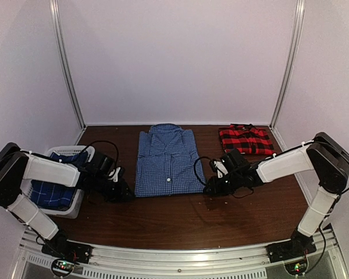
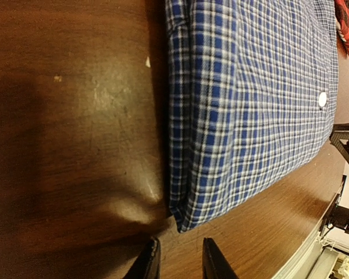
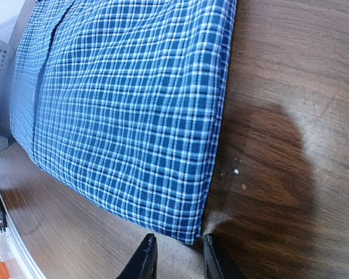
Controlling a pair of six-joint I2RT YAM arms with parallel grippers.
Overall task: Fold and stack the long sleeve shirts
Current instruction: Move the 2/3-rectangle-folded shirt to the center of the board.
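Observation:
A folded blue-and-white gingham long sleeve shirt (image 1: 166, 163) lies flat mid-table, collar away from me. My left gripper (image 1: 123, 192) sits low at its near left corner. In the left wrist view that corner of the shirt (image 2: 250, 104) ends just ahead of the open left gripper (image 2: 179, 244), apart from both fingers. My right gripper (image 1: 212, 187) is at the near right corner. There the shirt (image 3: 122, 116) reaches the mouth of the open right gripper (image 3: 178, 241), close to one finger and not pinched. A folded red-and-black plaid shirt (image 1: 245, 139) rests at the back right.
A white basket (image 1: 70, 152) at the left holds a darker blue plaid shirt (image 1: 49, 195), under my left arm. White walls close in the brown table (image 1: 180, 221) on three sides. A metal rail (image 1: 180, 256) runs along the near edge.

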